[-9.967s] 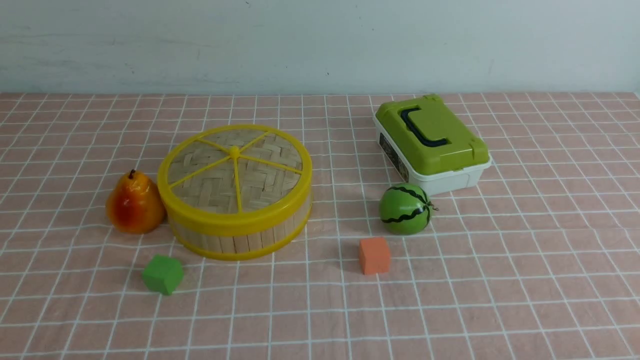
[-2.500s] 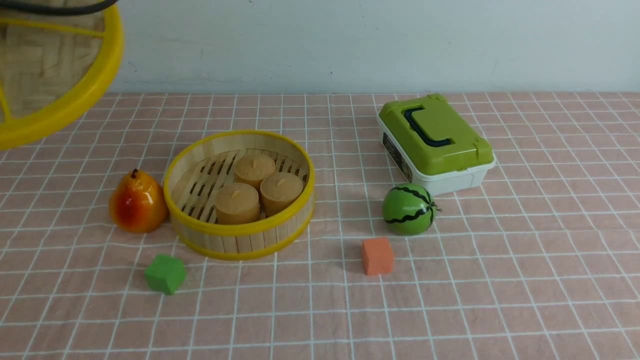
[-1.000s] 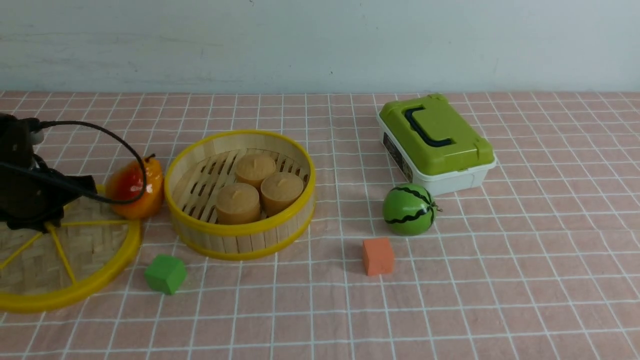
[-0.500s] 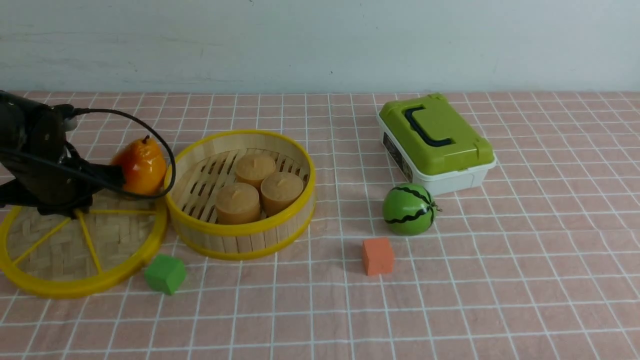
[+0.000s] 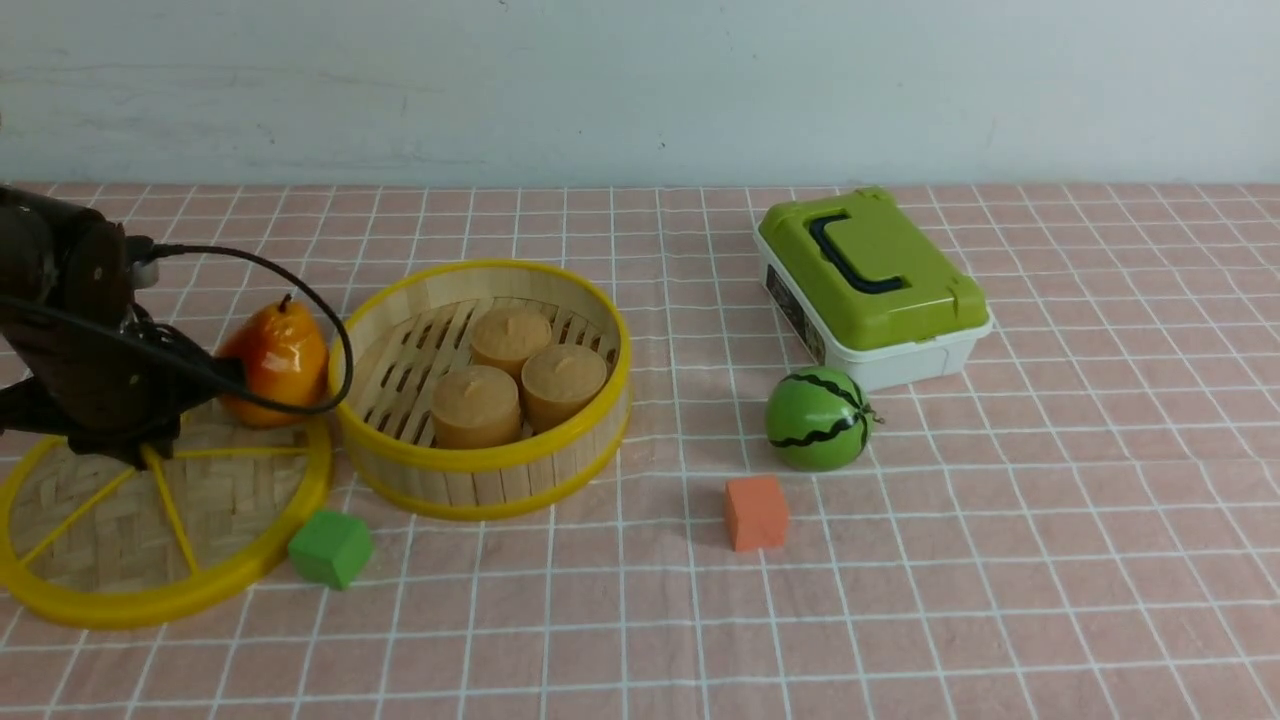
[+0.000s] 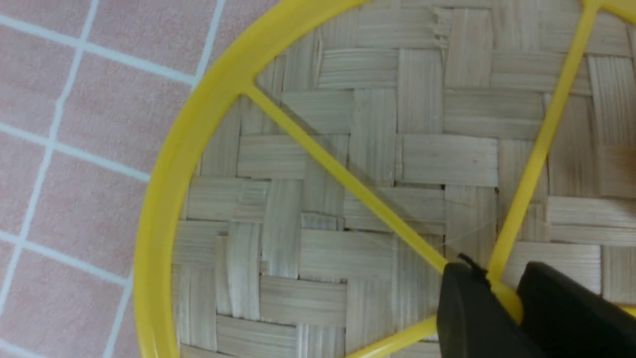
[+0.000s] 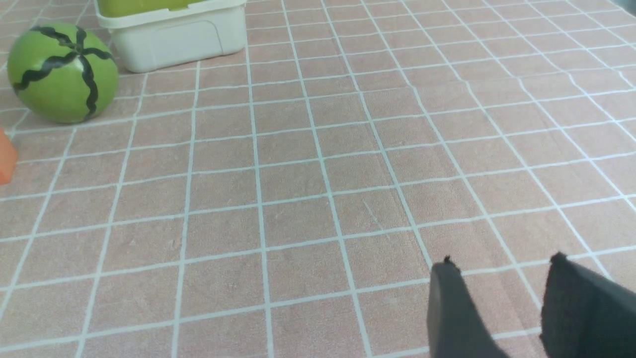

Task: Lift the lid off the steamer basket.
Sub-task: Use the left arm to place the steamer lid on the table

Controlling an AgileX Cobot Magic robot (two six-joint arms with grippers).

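The left tool is clamped on the centre knob of the lid, which sits low by the desk's left edge, just beside the uncovered steamer basket. The lid is flat and round: woven bamboo strips inside a thick yellow plastic rim with thin spokes. The right tool stands parted and empty.

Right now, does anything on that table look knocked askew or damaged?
The pear leans, stem tipped toward the steamer basket, and seems to sit against the rim of the lid, which the left hand grips by its knob. The lid's weave is slightly frayed near one edge. Nothing spilled.
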